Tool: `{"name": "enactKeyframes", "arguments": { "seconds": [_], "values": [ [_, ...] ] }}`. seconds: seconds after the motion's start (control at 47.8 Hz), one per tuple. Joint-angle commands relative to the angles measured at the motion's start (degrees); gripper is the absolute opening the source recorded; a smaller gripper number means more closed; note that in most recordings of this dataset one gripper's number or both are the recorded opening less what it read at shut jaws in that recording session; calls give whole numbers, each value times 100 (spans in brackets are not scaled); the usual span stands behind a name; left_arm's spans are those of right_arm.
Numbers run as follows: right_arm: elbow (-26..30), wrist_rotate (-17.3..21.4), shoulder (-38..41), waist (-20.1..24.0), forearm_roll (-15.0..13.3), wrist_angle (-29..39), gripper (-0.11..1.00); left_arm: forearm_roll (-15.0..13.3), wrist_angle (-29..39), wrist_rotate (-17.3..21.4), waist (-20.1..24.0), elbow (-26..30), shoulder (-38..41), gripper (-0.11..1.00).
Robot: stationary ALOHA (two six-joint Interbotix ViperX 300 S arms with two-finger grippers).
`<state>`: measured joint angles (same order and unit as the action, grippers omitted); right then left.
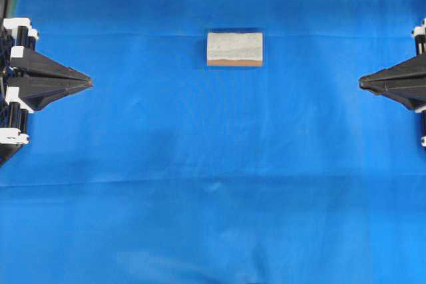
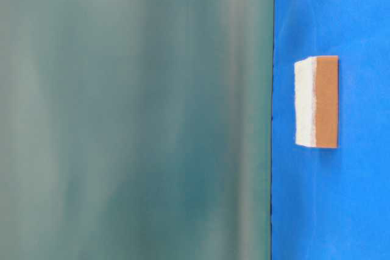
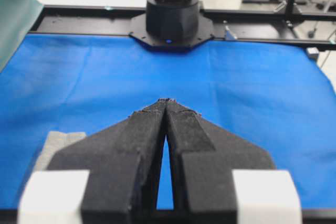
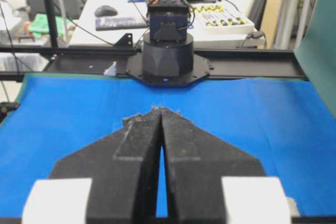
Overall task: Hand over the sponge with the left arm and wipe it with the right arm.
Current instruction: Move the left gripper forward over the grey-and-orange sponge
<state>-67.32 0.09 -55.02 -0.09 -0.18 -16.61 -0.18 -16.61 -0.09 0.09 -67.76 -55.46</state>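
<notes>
Blue cloth (image 1: 213,197), faintly creased, covers my whole work surface; a dull green backdrop (image 2: 134,114) fills most of the table-level view

Item 1: sponge (image 1: 234,48), small rectangular block, pale grey-white mottled top over a thin orange-brown layer. It lies flat on the cloth, untouched, between my two grippers and well apart from both, set off to one side of the line that joins their tips. In the left wrist view a pale corner of it (image 3: 58,142) peeks out beside the finger housing

Item 2: left gripper (image 1: 88,82), black, white-trimmed, two pointed fingers. I see it clenched with the tips meeting and nothing between them, pointing toward the opposite arm

Item 3: right gripper (image 1: 361,82), same pointed black pattern, likewise clenched and empty, facing the left one across the cloth

Item 4: two black arm bases, one ahead of each gripper in its wrist view: right arm's base (image 3: 172,17), left arm's base (image 4: 167,59)

Item 5: cluttered benches behind the far rail, blurred
</notes>
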Motion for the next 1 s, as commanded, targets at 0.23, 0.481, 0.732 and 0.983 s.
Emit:
{"name": "enactKeyframes", "arguments": {
  "seconds": [0.23,0.481,0.732,0.983],
  "values": [
    [193,-18,70,-26,9,97,1,-158,-431,141,422,97,343,0],
    [193,-9,114,-35,9,105,1,-149,-958,378,1055,229,1389,0],
    [193,0,167,-26,9,193,1,-149,-1204,729,1178,791,2804,22],
    [185,0,176,-35,9,229,1,-149,-914,1116,1292,1731,4509,89]
  ]
}}
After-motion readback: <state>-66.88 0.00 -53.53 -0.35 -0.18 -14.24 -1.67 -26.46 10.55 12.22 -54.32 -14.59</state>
